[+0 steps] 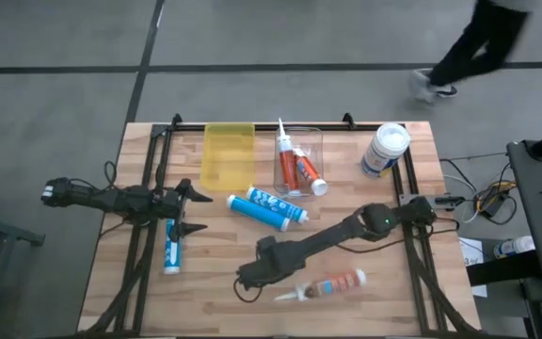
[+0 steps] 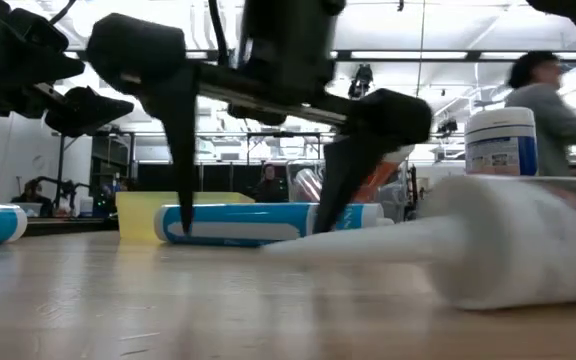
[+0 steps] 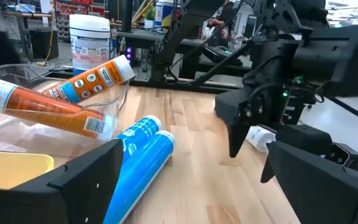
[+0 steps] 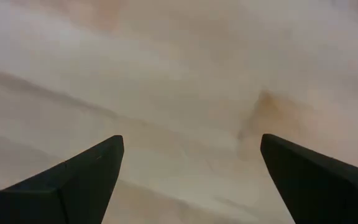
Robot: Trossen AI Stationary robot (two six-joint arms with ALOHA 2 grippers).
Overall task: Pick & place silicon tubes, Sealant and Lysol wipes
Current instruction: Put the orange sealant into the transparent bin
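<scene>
Seemingly right gripper (image 1: 243, 280) low, jaws wide.

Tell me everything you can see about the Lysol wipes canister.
The Lysol wipes are a wide white canister that looks like plastic, with a round white lid and a blue-marked label. It stands upright with the lid on, at the table's far right corner, apart from the tubes and bins. Neither gripper is near it; nothing touches it but the table. The low view shows it upright behind a lying tube.
</scene>
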